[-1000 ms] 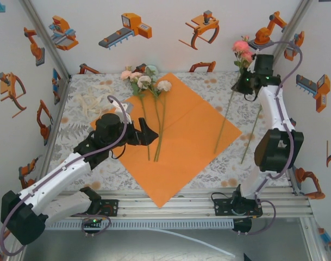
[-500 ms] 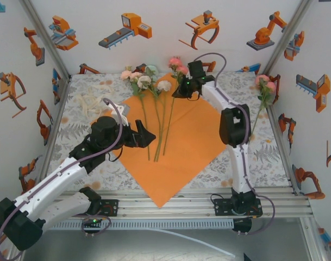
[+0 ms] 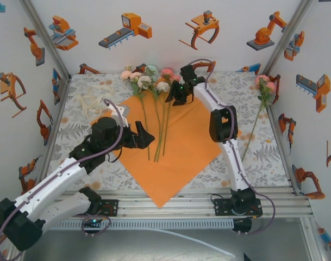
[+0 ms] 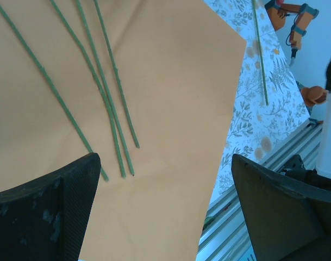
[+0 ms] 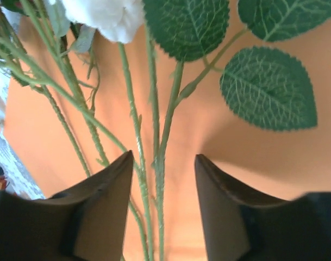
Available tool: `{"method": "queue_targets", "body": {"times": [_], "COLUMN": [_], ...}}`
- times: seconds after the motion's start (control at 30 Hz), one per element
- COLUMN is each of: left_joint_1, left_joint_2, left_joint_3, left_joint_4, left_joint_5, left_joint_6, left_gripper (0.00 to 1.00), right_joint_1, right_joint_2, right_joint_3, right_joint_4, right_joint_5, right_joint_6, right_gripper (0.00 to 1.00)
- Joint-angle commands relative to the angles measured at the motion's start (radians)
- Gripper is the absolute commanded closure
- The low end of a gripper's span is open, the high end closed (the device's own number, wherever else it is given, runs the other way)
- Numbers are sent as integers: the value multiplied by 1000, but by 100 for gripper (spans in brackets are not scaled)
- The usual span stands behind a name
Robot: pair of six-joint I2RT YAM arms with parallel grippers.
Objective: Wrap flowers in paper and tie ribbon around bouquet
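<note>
**Q:** So, what does the overhead camera show?

**A:** An orange paper (image 3: 181,147) lies like a diamond at centre frame on the leaf-print desk (image 3: 241,98). The flowers (image 3: 145,81) rest on it, blooms at its upper corner and stems running down. The left pincer (image 3: 146,134) hovers open just left of the stem ends. The right pincer (image 3: 173,97) sits over the stems, just below the blooms. A cream ribbon (image 3: 92,103) lies at upper left. One more pink flower (image 3: 264,86) lies along the desk's right edge.

**Q:** And the left wrist?

**A:** The fingers are spread wide and hold nothing. Above them, stem ends cross the paper (image 4: 170,109) at upper left.

**Q:** The right wrist?

**A:** The fingers are parted, straddling the green stems without clamping them. Leaves (image 5: 184,24) and a white bloom fill the top, with orange paper beneath.
</note>
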Motion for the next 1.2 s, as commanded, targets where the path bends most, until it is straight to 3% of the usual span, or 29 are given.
{"method": "queue_targets", "body": {"times": [0.0,0.13,0.3,0.47,0.57,0.67,0.77,1.03,1.17], "left_joint_1": [-1,-2,-2,-2,-1,0,-1,10,22], "left_joint_2": [14,4,-8,-23,-25,-19,-9,33,57], "left_joint_3": [7,-17,-41,-69,-78,-78,-74,-61,-58], "left_joint_4": [37,78,130,174,185,179,163,165,196], "left_joint_5": [29,47,93,143,149,140,128,101,100], "left_joint_6": [25,29,46,57,63,78,98,116,104], "left_gripper": [2,2,2,3,3,3,3,3,3], "right_joint_1": [-12,-64,-189,-421,-578,-692,-745,-755,-754], "right_joint_2": [-197,-379,-677,-918,-968,-921,-815,-500,-415], "right_joint_3": [-32,-108,-393,-759,-910,-957,-920,-672,-616], "right_joint_4": [-44,-121,-80,83,153,178,169,77,31], "right_joint_5": [43,137,323,396,403,381,375,362,381], "right_joint_6": [-120,-232,-331,-382,-352,-331,-331,-297,-304], "right_gripper": [47,46,45,45,45,45,46,49,53]}}
